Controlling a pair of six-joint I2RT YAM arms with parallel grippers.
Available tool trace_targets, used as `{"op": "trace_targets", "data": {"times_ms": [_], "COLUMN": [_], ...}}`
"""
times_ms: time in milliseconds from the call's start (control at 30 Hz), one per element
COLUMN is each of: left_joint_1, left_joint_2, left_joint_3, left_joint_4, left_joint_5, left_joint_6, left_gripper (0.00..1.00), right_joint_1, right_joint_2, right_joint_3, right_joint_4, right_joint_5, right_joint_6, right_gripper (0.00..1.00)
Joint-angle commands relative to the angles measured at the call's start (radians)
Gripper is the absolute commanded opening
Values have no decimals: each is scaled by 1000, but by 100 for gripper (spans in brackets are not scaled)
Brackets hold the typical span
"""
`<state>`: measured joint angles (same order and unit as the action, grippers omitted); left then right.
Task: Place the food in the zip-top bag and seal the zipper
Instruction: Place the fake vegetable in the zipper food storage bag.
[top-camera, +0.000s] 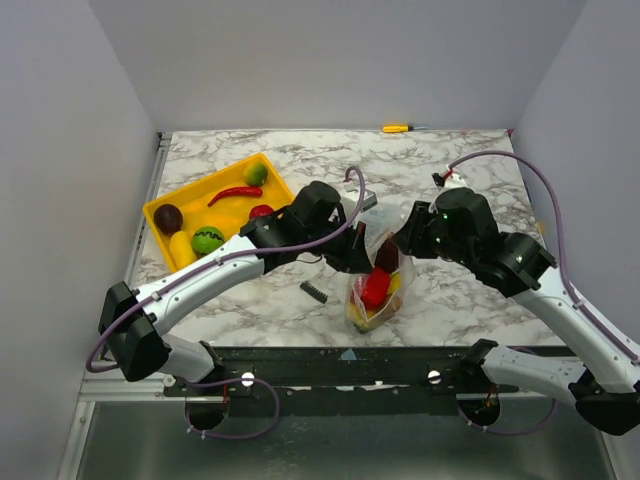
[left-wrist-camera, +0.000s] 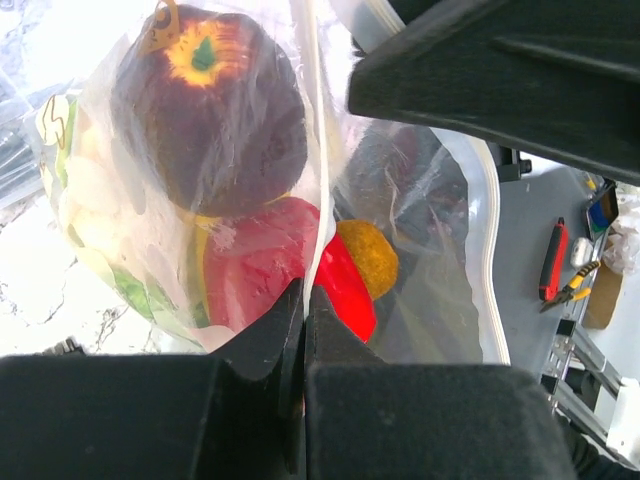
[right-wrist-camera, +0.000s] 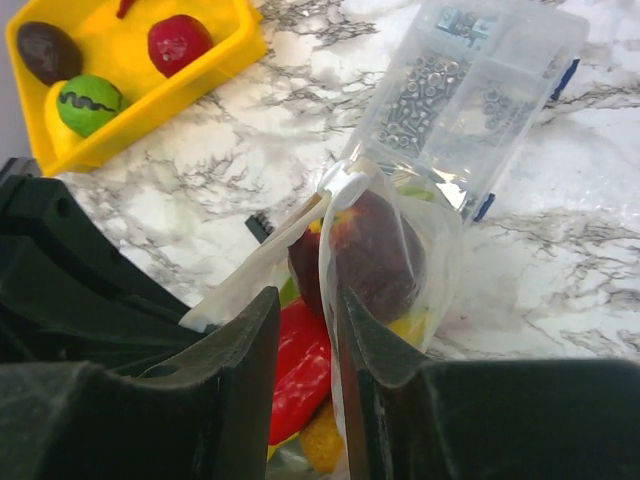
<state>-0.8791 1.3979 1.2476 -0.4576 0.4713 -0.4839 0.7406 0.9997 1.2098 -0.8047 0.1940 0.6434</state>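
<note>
The zip-top bag (top-camera: 362, 312) stands on the marble table between both arms, held up at its top. Through its clear film (left-wrist-camera: 440, 250) I see food: a dark purple fruit (left-wrist-camera: 215, 110), a red piece (left-wrist-camera: 260, 265) and an orange-yellow piece (left-wrist-camera: 366, 258). My left gripper (left-wrist-camera: 303, 288) (top-camera: 362, 255) is shut on the bag's rim, with the white zipper (left-wrist-camera: 312, 150) running up out of the jaws. My right gripper (right-wrist-camera: 308, 300) (top-camera: 403, 243) is open, its fingers either side of the rim (right-wrist-camera: 325, 250) without pinching it; the purple fruit (right-wrist-camera: 365, 255) sits just beyond.
A yellow tray (top-camera: 190, 190) at the back left holds more food: a red chilli (top-camera: 236, 193), green pieces (top-camera: 208, 240) and a dark purple piece (top-camera: 167, 217). A clear box of screws (right-wrist-camera: 470, 90) lies behind the bag. A small black part (top-camera: 313, 291) lies left of it.
</note>
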Motion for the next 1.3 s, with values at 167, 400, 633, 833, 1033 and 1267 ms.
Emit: {"op": "trace_targets", "data": {"times_ms": [167, 400, 633, 833, 1033, 1267], "left_joint_1": [0, -12, -63, -121, -156, -156], "left_joint_2": [-4, -11, -40, -34, -41, -69], "left_joint_3": [50, 60, 36, 62, 64, 36], "left_joint_4": [-18, 3, 103, 67, 65, 68], "left_joint_5": [49, 24, -52, -189, -271, -254], "left_joint_6": [62, 3, -89, -97, -110, -97], "left_gripper": [0, 26, 61, 67, 63, 42], "right_joint_1": [4, 4, 4, 4, 3, 3], "right_joint_2": [72, 67, -19, -44, -31, -47], "right_joint_3": [82, 108, 17, -21, -40, -49], "right_joint_4": [-120, -39, 54, 68, 86, 146], "right_joint_5": [97, -80, -32, 17, 0, -57], "right_joint_6": [-133, -5, 289, 377, 364, 160], "right_gripper": [20, 1, 1, 1, 1, 1]}}
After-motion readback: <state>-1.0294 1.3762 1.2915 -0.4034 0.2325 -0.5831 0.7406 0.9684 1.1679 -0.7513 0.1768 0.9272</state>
